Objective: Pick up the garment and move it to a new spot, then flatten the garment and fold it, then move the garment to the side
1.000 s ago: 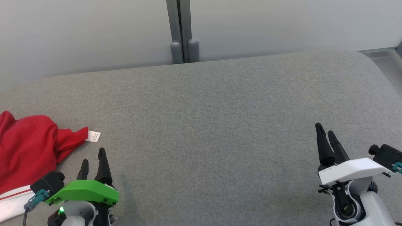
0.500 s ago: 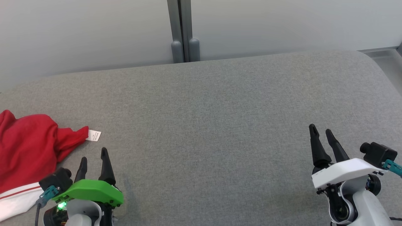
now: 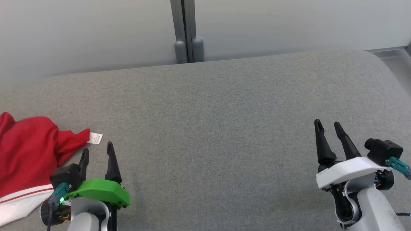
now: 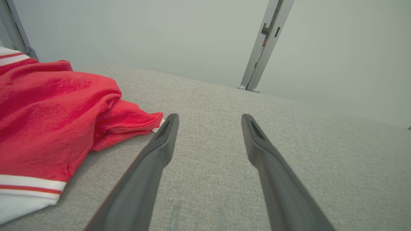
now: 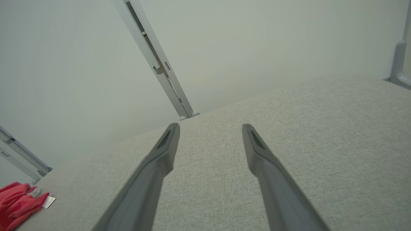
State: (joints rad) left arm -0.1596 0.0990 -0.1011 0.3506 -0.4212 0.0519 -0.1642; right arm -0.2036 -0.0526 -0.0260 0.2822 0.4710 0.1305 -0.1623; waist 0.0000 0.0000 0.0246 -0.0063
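A crumpled red garment (image 3: 29, 154) with a white striped hem and a small white label lies at the left edge of the grey padded surface (image 3: 212, 122). My left gripper (image 3: 98, 150) stands open just right of the garment's pointed corner, fingers apart and empty. The left wrist view has the garment (image 4: 54, 118) lying left of the open fingers (image 4: 163, 141), its corner near the left fingertip. My right gripper (image 3: 326, 126) is open and empty at the lower right, far from the cloth. From the right wrist, the garment (image 5: 19, 199) is a small red patch at the lower left.
A pale wall runs behind the surface, with a grey vertical post (image 3: 186, 32) at its middle. The surface's rounded right edge (image 3: 390, 73) drops off at the upper right. Bare grey fabric stretches between the two grippers.
Both grippers have crept forward. The left one has drawn closer to the garment's corner and label. The garment has not moved.
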